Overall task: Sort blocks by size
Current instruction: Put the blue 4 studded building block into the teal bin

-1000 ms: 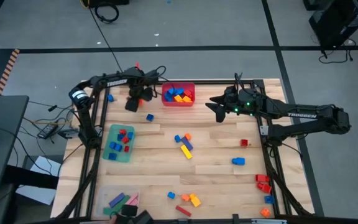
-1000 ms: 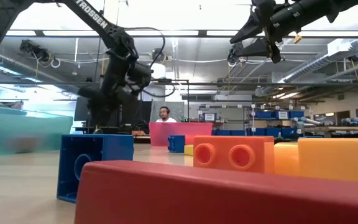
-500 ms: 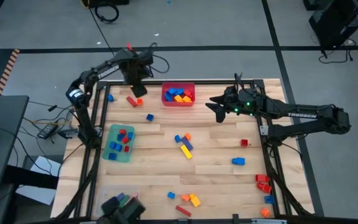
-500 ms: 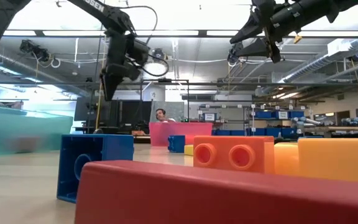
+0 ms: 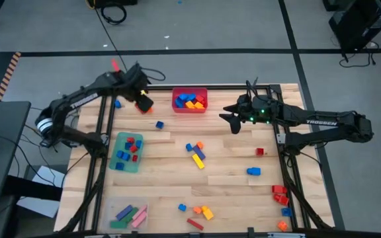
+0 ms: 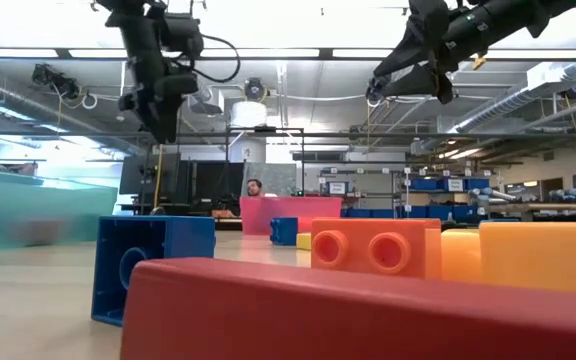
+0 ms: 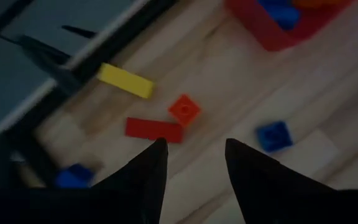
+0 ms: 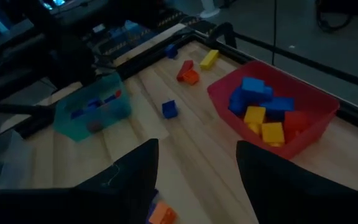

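Note:
Toy blocks lie scattered on the wooden table: a red bar (image 7: pixel 154 129), an orange brick (image 7: pixel 185 109), a yellow bar (image 7: pixel 126 81) and blue cubes (image 7: pixel 272 135) at the far left. A mixed cluster (image 5: pixel 196 153) lies mid-table, and more blocks (image 5: pixel 200 211) lie near the front. My left gripper (image 7: pixel 194 149) is open and empty, high above the red bar and orange brick; it also shows in the high view (image 5: pixel 143 102). My right gripper (image 8: pixel 197 162) is open and empty, raised to the right of the red bin; it also shows in the high view (image 5: pixel 225 118).
A red bin (image 5: pixel 189 100) with blue, yellow and orange blocks stands at the far edge. A green bin (image 5: pixel 127 152) with red and blue blocks stands at the left. A clear bin (image 5: pixel 127 213) with long blocks stands at the near left. Red and blue blocks (image 5: pixel 280 195) lie at the near right.
My left gripper has risen from low over the table's far-left part to well above it and turned in place. The red bar and orange brick now show on the table below it. My right arm has kept still.

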You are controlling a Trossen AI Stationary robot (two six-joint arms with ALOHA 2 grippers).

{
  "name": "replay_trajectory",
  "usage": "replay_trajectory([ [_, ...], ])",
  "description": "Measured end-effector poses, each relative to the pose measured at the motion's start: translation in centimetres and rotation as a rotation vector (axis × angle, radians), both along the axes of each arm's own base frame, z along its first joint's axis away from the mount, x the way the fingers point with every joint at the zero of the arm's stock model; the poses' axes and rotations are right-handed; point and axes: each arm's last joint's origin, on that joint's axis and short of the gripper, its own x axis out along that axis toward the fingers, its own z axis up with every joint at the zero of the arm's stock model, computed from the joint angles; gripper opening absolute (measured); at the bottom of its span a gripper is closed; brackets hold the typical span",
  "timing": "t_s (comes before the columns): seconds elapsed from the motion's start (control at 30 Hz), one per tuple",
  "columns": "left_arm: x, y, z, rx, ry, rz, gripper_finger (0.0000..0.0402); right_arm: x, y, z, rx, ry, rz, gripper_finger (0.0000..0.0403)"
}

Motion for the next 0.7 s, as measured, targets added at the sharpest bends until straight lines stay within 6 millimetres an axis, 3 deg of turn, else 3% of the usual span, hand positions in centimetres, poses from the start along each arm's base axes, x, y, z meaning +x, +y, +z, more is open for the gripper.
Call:
replay_trajectory([
  [0.23,2.6,-1.5,-2.7,-0.165,-0.235,-0.071,0.0177,0.0,0.0,0.0,0.001,-0.001,0.002,0.023],
  [0.33,3.9,-1.6,-3.7,-0.188,-0.247,-0.079,0.0186,0.0,0.0,0.0,0.001,-0.001,0.002,0.023],
  [0.7,8.9,-0.3,-6.8,-0.171,-0.389,-0.01,0.0198,0.0,0.0,0.0,0.001,-0.001,0.002,0.023],
])
